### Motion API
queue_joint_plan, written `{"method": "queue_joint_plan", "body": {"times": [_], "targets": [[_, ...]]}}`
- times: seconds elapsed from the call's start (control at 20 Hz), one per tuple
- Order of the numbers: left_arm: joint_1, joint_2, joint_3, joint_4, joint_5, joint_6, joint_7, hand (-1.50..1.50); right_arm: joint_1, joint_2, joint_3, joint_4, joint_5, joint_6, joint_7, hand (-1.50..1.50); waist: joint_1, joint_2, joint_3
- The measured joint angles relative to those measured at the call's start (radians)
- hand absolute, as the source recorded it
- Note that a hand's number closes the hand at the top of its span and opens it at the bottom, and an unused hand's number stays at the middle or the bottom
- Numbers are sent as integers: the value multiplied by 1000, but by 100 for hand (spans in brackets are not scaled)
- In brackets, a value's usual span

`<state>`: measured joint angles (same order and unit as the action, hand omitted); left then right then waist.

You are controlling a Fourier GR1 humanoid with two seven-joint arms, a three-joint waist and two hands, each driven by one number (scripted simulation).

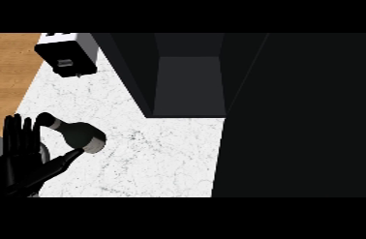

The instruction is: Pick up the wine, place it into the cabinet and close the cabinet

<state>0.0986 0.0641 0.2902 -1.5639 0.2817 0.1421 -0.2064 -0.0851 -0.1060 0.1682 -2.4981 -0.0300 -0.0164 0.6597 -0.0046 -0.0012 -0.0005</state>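
Left hand (25, 156) beside dark rounded wine (77, 133)

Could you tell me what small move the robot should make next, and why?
Probably bring a hand over the wine bottle and curl round it. The bottle stands upright on the white counter, ungrasped. The left hand is open beside it, thumb near the bottle's base; contact is unclear. The cabinet stands open, ready. The right hand is not in view.
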Motion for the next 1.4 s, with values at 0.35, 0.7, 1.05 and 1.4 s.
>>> {"method": "queue_joint_plan", "body": {"times": [0.35,0.7,1.05,1.4], "targets": [[-25,-14,-5,110,10,-40,-84,-150,9,6,7,1,0,2,-15,-150,0,0,0],[-51,-6,15,201,17,-57,-147,-150,0,6,10,1,-2,5,-7,-150,0,0,0],[-91,-7,5,301,10,-68,-198,-150,-10,7,-10,5,-2,14,-8,-150,1,0,0],[-167,7,25,472,20,-90,-278,-150,1,16,17,5,0,15,-13,-150,-1,1,0]]}}
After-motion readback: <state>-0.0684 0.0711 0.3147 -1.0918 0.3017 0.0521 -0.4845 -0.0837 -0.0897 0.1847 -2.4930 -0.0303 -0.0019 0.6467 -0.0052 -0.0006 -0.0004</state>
